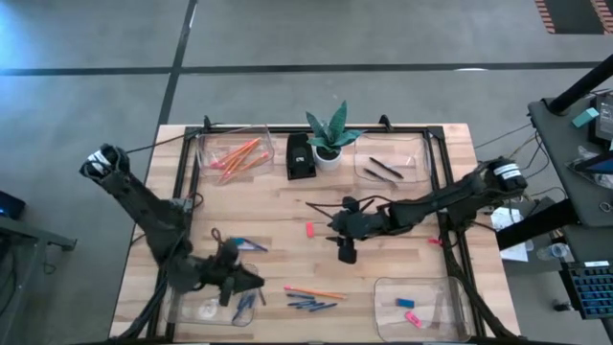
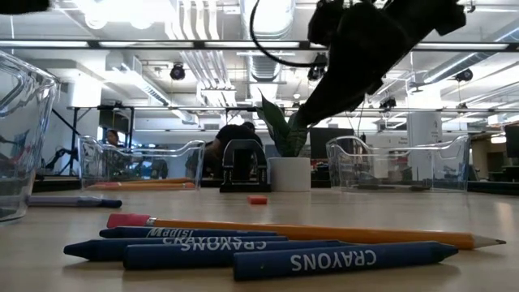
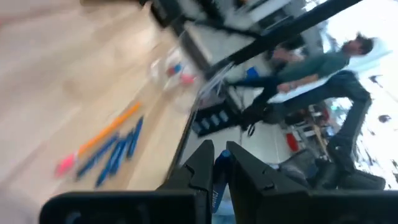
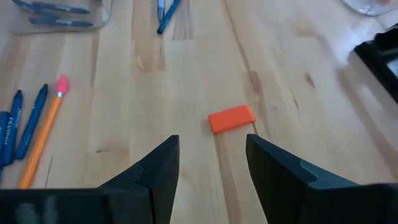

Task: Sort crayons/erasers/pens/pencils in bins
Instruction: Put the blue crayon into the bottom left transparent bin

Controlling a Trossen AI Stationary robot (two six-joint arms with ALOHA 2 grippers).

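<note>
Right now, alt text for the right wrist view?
The right hand hangs open over the wooden table, its two dark fingers either side of a red-pink eraser lying flat just ahead. Off to one side lie blue crayons beside an orange pencil.

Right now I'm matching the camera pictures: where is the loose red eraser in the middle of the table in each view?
High view: the red eraser lies mid-table, left of the right tool.
Low view: small red block on the wood before the black box.
Left wrist view: cannot tell; too blurred.
Right wrist view: eraser just ahead of the open fingers.
Shared landmark: the orange pencil beside the blue crayons.
</note>
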